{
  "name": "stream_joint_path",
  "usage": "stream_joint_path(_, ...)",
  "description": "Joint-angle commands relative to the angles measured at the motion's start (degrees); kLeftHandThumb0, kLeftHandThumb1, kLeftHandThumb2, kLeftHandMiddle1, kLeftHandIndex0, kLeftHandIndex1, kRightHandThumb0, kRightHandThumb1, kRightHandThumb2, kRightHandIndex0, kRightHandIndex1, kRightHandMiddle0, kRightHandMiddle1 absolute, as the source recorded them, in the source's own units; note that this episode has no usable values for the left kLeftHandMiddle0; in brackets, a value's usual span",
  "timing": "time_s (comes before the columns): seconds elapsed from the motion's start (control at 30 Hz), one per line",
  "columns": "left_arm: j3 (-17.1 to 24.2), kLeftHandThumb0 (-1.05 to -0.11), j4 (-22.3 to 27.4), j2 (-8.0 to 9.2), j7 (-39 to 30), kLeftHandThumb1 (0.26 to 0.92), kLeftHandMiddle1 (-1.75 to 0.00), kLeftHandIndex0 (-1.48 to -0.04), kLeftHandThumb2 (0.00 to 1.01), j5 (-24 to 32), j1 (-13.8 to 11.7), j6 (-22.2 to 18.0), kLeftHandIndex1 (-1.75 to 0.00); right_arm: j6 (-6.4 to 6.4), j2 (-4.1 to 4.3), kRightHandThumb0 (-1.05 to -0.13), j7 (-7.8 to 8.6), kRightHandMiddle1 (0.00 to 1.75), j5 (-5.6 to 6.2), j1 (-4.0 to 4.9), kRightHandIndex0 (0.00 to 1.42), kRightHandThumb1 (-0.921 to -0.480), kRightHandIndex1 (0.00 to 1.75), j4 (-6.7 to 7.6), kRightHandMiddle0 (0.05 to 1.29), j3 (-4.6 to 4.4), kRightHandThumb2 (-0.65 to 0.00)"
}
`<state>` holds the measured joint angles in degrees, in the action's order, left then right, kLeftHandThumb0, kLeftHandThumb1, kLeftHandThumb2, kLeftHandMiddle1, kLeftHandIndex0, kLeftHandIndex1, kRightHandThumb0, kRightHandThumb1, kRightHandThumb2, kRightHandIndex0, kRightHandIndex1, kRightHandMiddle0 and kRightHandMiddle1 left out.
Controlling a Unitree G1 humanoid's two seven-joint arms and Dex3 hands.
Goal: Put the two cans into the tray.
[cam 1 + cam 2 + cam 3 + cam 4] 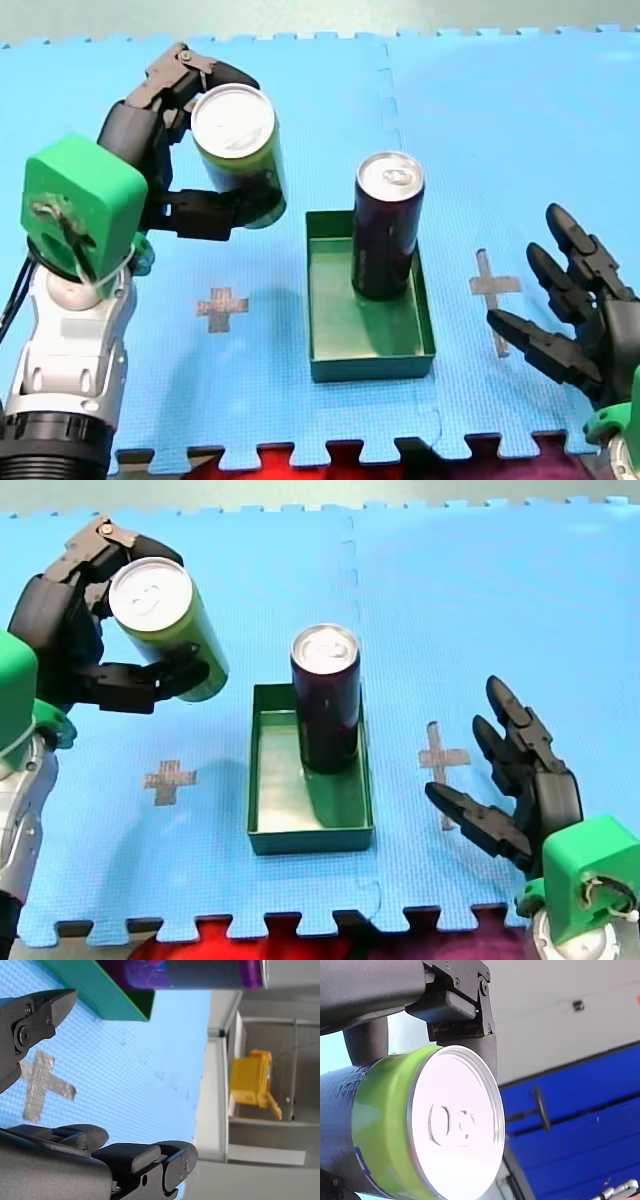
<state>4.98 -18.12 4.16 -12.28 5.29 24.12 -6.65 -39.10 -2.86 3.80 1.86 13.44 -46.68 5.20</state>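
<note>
While the left hand (145,135) grips the green-banded aluminium can (240,150), lifted off the blue foam mat (500,130), half the job reads as done. The dark purple can (385,235) already stands upright in the far end of the green rectangular tray (372,368).

Grasp: fingers wrap over the can's upper side, thumb closes under its lower side. The second wrist view shows the same hold from close up, with the silver lid facing the camera.

Attitude: the can is tilted. Lid tips up toward the head cameras, base points down and toward the tray.

Key relation: the tray lies to the right of the held can, just beside it, with the silver tape cross (221,308) below the can. Free floor in the tray is the near half, on the robot's side of the purple can.

Judgement: the coming move is a short carry rightward and toward the robot, with the long axis brought upright before lowering. Risk is the base or fingers clipping the purple can or catching the tray's left wall.

Right hand (575,310): holds nothing, uncurled, near the mat's right edge beside the second tape cross (495,285). The left hand is both nearer and loaded.
</note>
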Motion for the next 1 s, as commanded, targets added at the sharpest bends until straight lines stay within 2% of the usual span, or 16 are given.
stream_joint_path(0.0, -0.3, -0.381, 4.33, -0.18, -1.63, 0.278, -1.74, -0.62, 1.01, 2.93, -0.05, 3.44, -1.75, 0.02, -0.01, -0.799, -0.75, 0.0, -0.33, 1.33, 0.38, -0.724, 0.0, -1.93, 0.33, -0.13, -0.003)
stream_joint_path(0.07, -0.66, -0.385, 6.7, -0.4, -2.71, 0.277, -1.75, -0.63, 1.01, 4.25, -0.95, 4.89, -1.75, -0.27, -0.14, -0.807, -1.21, 0.0, -0.7, 1.64, 0.38, -0.728, 0.0, -2.71, 0.33, -0.2, -0.003)
stream_joint_path(0.17, -1.46, -0.392, 10.2, -1.34, -3.61, 0.275, -1.75, -0.63, 1.0, 5.51, -3.37, 5.61, -1.75, -0.71, -0.04, -0.818, -1.88, 0.0, -1.19, 1.7, 0.38, -0.733, 0.0, -3.04, 0.33, -0.31, -0.004)
stream_joint_path(0.4, -2.92, -0.423, 17.06, -3.05, -2.06, 0.28, -1.72, -0.64, 0.99, 5.71, -9.38, 8.32, -1.75, -0.98, 0.61, -0.836, -2.3, 0.0, -1.33, 1.11, 0.39, -0.745, 0.01, -1.94, 0.34, -0.24, -0.005)
stream_joint_path(0.57, -3.86, -0.44, 18.98, -3.83, -0.81, 0.289, -1.71, -0.65, 0.97, 5.35, -10.77, 9.08, -1.74, -0.48, 0.82, -0.849, -2.19, 0.0, -1.1, 0.57, 0.39, -0.753, 0.0, -0.65, 0.34, -0.31, -0.005)
stream_joint_path(0.7, -4.79, -0.454, 20.42, -4.56, -0.4, 0.303, -1.69, -0.67, 0.95, 5.6, -11.56, 10.18, -1.69, 0.08, 0.87, -0.864, -2.31, 0.0, -1.17, 0.46, 0.39, -0.76, 0.0, 0.04, 0.34, -0.42, -0.005)
stream_joint_path(0.8, -6.09, -0.46, 21.67, -5.29, -0.11, 0.311, -1.68, -0.69, 0.94, 5.26, -12.69, 10.59, -1.66, 0.32, 0.89, -0.871, -2.37, 0.0, -1.2, 0.53, 0.38, -0.763, 0.0, 0.13, 0.34, -0.47, -0.005)
stream_joint_path(0.97, -7.24, -0.469, 22.1, -5.55, -0.95, 0.32, -1.66, -0.71, 0.93, 5.63, -13.88, 10.16, -1.63, 0.08, 1.0, -0.882, -2.61, 0.0, -1.41, 0.57, 0.38, -0.77, 0.0, -0.01, 0.33, -0.56, -0.004)
